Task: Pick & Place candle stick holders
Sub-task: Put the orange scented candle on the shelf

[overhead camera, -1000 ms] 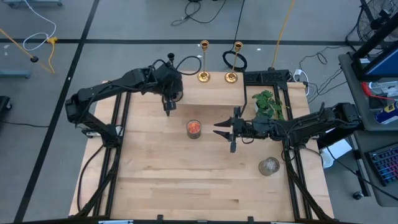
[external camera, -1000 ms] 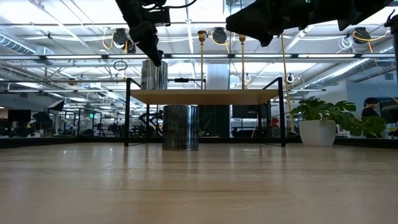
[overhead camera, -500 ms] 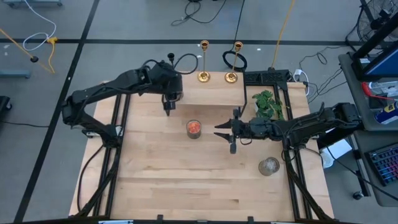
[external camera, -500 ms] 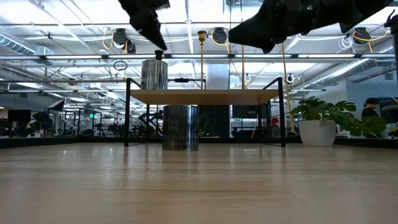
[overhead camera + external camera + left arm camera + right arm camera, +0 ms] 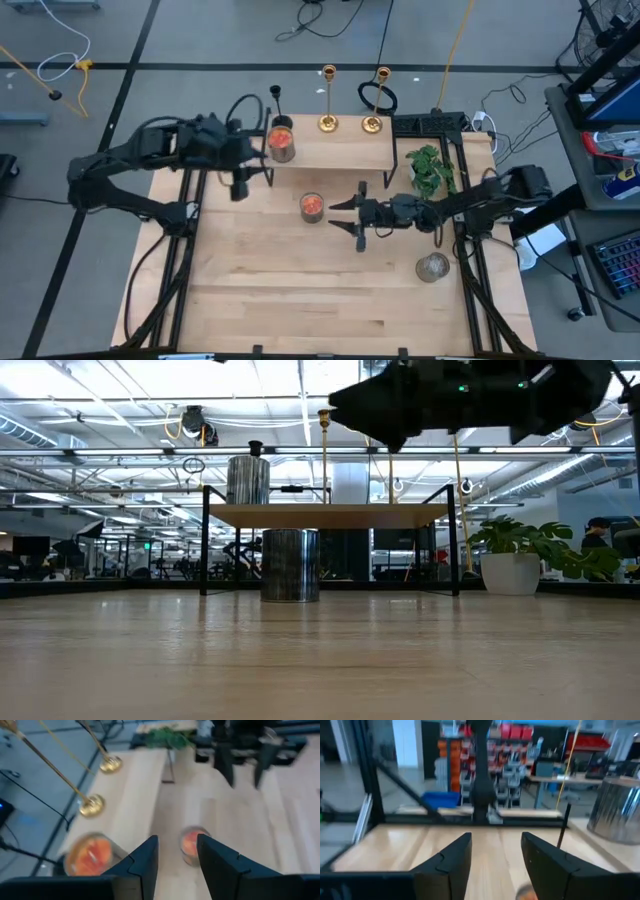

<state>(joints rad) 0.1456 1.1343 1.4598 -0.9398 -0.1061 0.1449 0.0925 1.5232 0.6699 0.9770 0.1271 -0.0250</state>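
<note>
Item 1: two shiny gold candle stick holders (image 5: 327, 98) (image 5: 374, 100), upright, side by side at far edge of raised wooden shelf (image 5: 340, 152).
Item 2: matte black candle stick holder (image 5: 276, 93), upright, just behind glass jar w/ orange contents (image 5: 282, 142) on shelf's left end.
Item 3: second orange-filled glass jar (image 5: 312, 206) on wooden table (image 5: 300, 290), below shelf.
Item 4: left gripper (image 5: 240, 188), over table's left edge, fingers spread, empty.
Item 5: right gripper (image 5: 343, 214), near table jar, fingers spread, empty.

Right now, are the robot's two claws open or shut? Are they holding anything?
Left gripper: open, holding nothing, near the table's left edge by the raised shelf.
Right gripper: open, holding nothing, over the middle of the table.
</note>
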